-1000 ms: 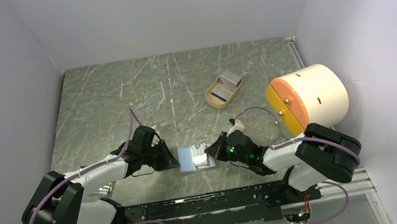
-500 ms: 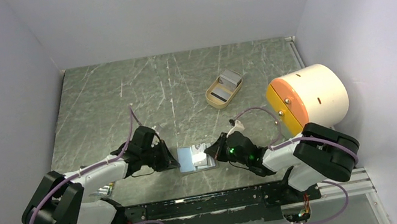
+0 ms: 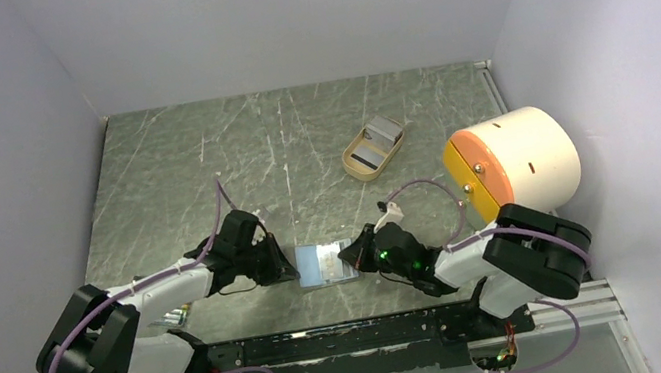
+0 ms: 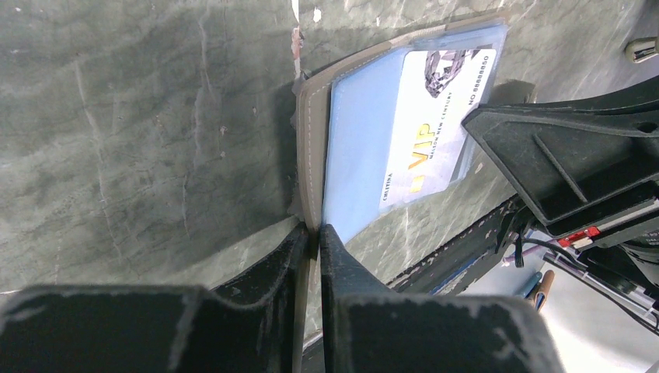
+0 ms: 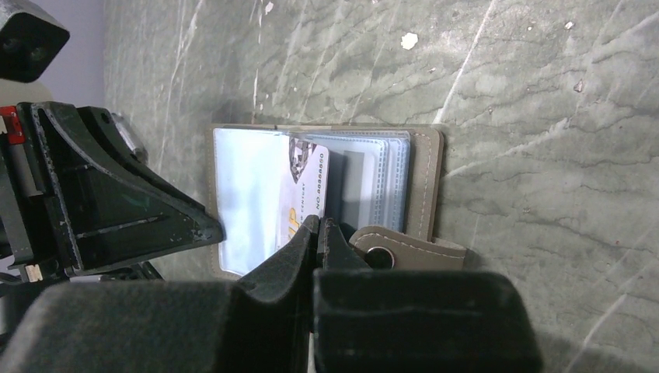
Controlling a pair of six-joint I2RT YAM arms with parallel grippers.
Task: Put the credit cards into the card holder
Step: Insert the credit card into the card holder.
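Observation:
The card holder lies open on the table between my two grippers, with its bluish clear sleeves facing up. My left gripper is shut on the olive edge of the card holder's left flap. A white credit card printed "VIP" lies partly inside a clear sleeve. My right gripper is shut on the near edge of this card, just left of the snap button tab. In the top view the left gripper and the right gripper flank the holder.
A tan oval tray holding flat grey things stands behind and to the right. A big cream cylinder with an orange face stands at the right. Silver sticks lie by the left arm. A black rail runs along the near edge.
My right gripper has moved slightly left with the card, sliding it further over the holder's left flap. The left gripper has stayed still.

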